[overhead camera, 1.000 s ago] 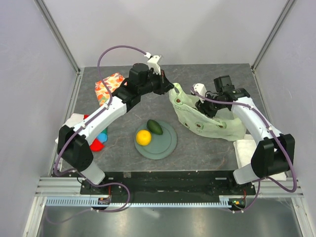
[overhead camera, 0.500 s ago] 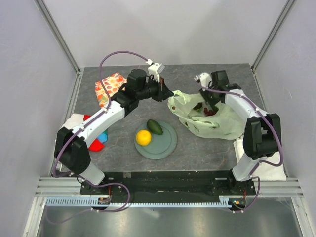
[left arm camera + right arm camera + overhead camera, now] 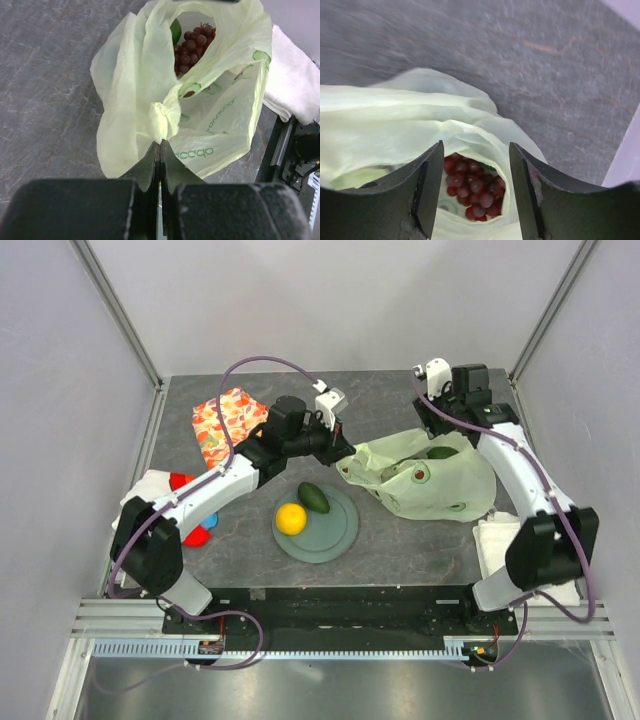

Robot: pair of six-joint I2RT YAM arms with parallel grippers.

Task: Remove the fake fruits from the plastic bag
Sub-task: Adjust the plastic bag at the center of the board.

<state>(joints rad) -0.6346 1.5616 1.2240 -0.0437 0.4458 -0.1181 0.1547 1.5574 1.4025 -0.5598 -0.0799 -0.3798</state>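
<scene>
Edge of plastic bag (image 3: 135, 90) pinched tight by left fingers (image 3: 160, 150), mouth held open over counter (image 3: 50, 75). Spread apart, nothing gripped: right fingers (image 3: 432, 170), poised above grape bunch (image 3: 472, 187) seen inside bag.

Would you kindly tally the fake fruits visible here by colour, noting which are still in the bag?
Orange: 1, the orange on the plate
Green: 2, an oval fruit on the plate, a green fruit in the bag
Dark red: 1, grapes in the bag
Total: 4
</scene>
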